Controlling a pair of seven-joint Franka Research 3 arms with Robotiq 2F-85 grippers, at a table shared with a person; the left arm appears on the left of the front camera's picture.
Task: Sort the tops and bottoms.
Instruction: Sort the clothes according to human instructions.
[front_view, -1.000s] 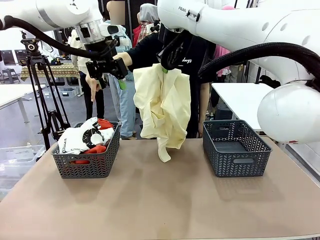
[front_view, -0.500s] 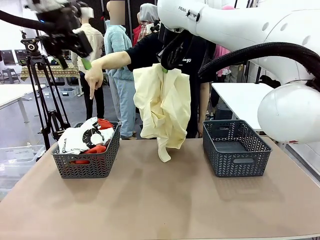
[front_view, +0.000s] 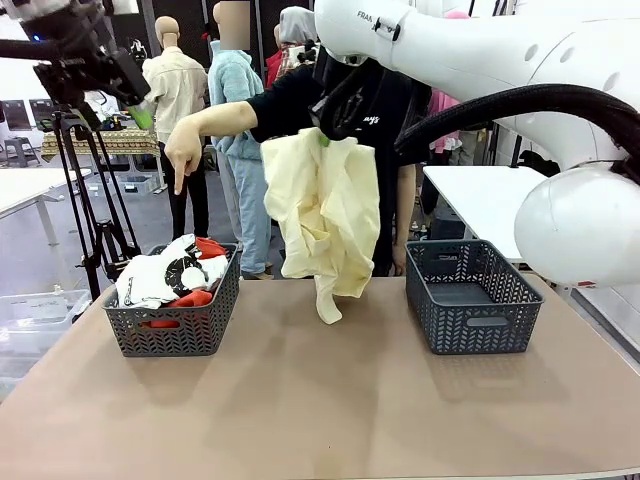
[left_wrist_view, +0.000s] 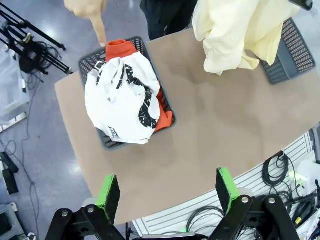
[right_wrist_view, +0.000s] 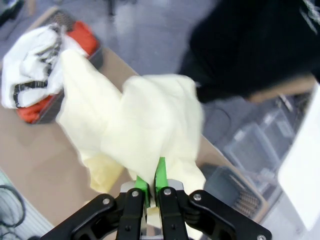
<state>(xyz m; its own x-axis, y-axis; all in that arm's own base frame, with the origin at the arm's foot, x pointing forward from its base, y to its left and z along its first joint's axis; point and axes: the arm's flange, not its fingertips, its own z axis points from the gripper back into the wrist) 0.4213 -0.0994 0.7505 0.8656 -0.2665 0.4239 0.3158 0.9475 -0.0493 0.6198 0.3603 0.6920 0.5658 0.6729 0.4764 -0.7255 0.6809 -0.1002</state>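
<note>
Pale yellow garment (front_view: 322, 205) (right gripper (right_wrist_view: 149, 181)-pinched) aloft

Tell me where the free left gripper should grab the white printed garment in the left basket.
Grip the white garment at its bunched crown, coming straight down from above: it mounds over the basket's rim, atop the orange-red one. The left gripper is open overhead; mind the person's pointing hand.

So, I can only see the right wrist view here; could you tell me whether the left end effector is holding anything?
Observer: No, the left end effector is open and holds nothing, high above the table.
Operator: Thank you. Is the person doing anything?
Observer: The person's hand points a finger down toward the left basket.
Operator: And does my yellow garment touch the table?
Observer: No, the pale yellow garment, gripped by the right end effector, hangs clear above it.
</note>
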